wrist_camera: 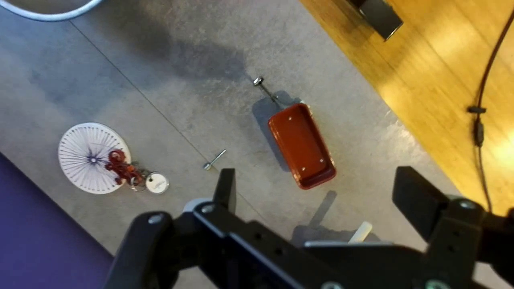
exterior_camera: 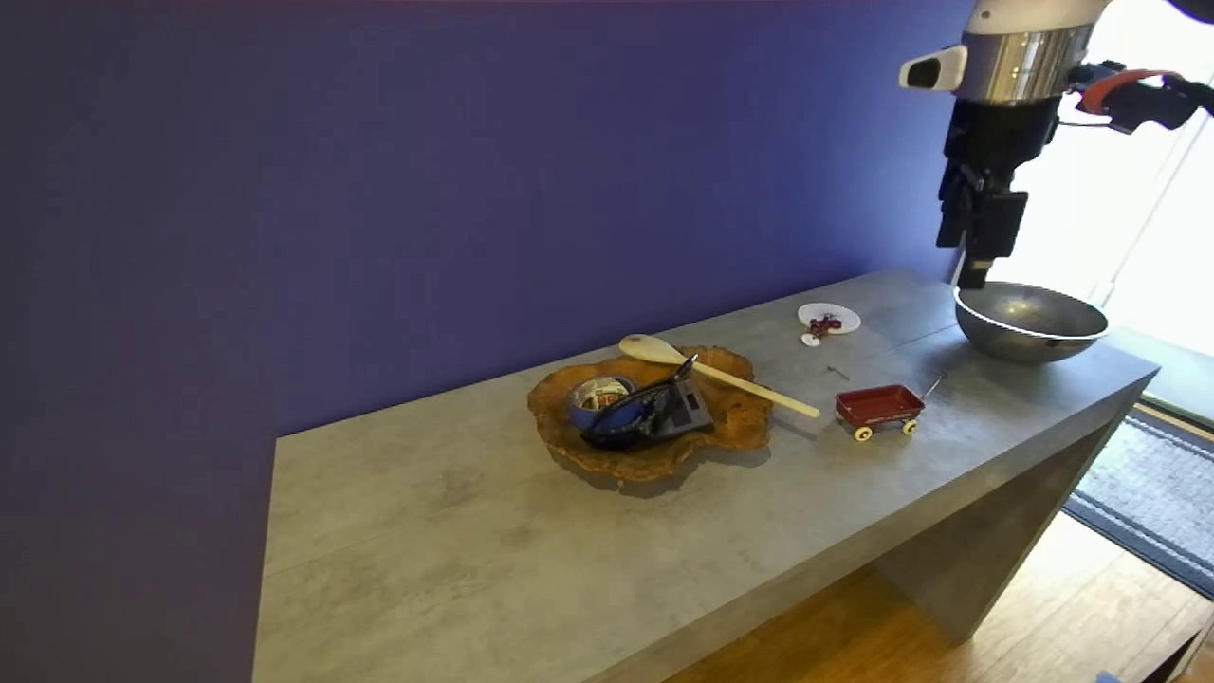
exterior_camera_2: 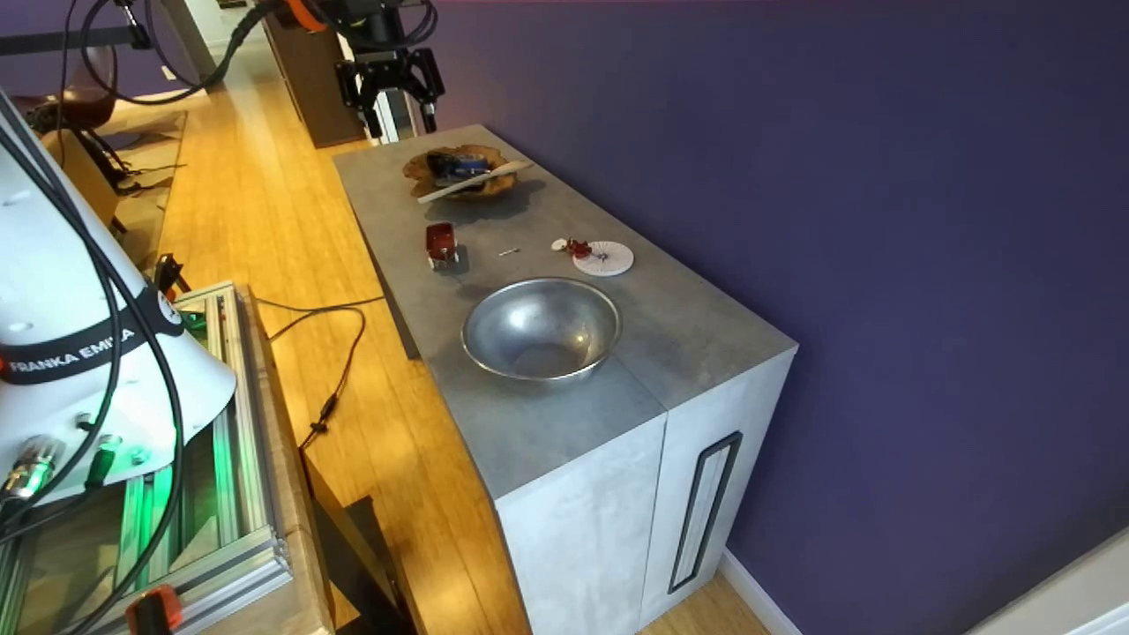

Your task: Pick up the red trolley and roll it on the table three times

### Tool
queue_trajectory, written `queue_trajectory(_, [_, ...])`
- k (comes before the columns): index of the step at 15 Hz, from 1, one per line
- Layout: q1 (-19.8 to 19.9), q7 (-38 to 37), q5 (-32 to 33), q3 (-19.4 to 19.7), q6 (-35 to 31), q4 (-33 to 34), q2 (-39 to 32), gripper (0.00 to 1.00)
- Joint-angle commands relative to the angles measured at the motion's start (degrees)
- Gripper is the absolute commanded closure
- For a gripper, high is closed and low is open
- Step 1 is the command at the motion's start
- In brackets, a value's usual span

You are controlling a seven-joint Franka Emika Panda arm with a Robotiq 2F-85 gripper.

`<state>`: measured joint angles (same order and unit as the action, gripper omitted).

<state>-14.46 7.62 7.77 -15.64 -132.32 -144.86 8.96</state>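
Note:
The red trolley (exterior_camera: 879, 406) stands on its pale wheels on the grey table (exterior_camera: 455, 531), near the front edge. It also shows in an exterior view (exterior_camera_2: 441, 242). In the wrist view the red trolley (wrist_camera: 301, 144) lies beyond the fingertips, its thin handle pointing away from the gripper. My gripper (wrist_camera: 315, 176) is open with nothing between its fingers. In both exterior views the gripper (exterior_camera: 974, 270) hangs high above the table, apart from the trolley; its two fingers show spread (exterior_camera_2: 402, 128).
A metal bowl (exterior_camera_2: 529, 326) stands at one end of the table. A white dish (wrist_camera: 86, 160) with red contents lies by the wall, with a small bolt (wrist_camera: 215, 159) between it and the trolley. A wooden tray (exterior_camera: 607, 463) holds tape, black items and a wooden spoon (exterior_camera: 749, 384) jutting toward the trolley.

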Motion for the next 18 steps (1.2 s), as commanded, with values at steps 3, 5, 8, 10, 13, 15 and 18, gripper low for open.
queue_trajectory(3, [-0.6,3.6,-0.6,0.6,-0.5,-0.4,-1.6,0.0])
queue_trajectory(5, [-0.9,5.4,-0.3,0.5,-1.1,-0.5,-1.9,0.0])
queue_trajectory(8, [-2.5,16.7,-2.4,0.7,-6.5,-2.7,-2.4,0.0])
queue_trajectory(10, [-3.5,21.9,-3.5,0.6,-11.9,-4.1,-4.1,0.0])
queue_trajectory(13, [-4.6,31.9,-7.4,0.6,-15.6,-4.4,-9.0,0.0])
queue_trajectory(15, [-3.6,28.3,-5.6,-0.2,-14.2,-4.5,-7.4,0.0])
queue_trajectory(18, [-3.1,30.5,-6.2,-0.6,-15.2,-4.2,-10.7,0.0])
